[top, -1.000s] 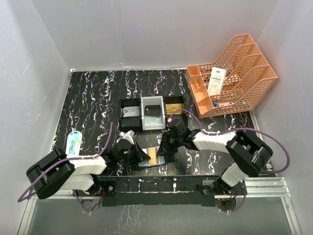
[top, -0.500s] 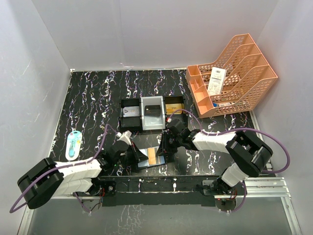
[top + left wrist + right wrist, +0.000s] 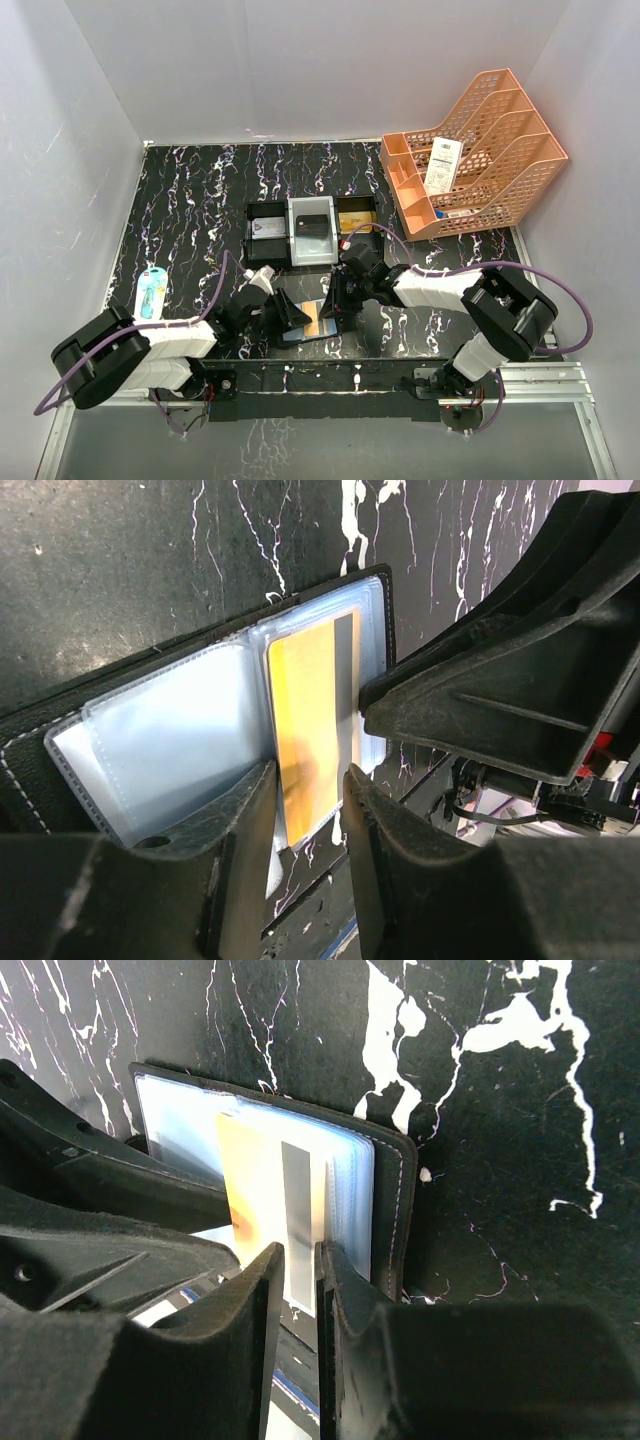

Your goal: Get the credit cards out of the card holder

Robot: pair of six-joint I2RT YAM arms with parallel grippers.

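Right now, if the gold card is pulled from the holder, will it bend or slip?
The card lies flat and straight where it sticks out of the holder, so it is probably stiff. Its face looks glossy, so it may slip in a pinch. The holder looks thin and light, so it would likely drag along unless pinned.

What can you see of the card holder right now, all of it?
The card holder lies open and flat on the black marbled table near its front edge, between the arms. Dark stitched cover, clear plastic sleeves inside. One gold-orange card with a grey stripe sticks partway out of a sleeve. The left gripper straddles that card; the right gripper sits over its stripe. Whether either grips is unclear.
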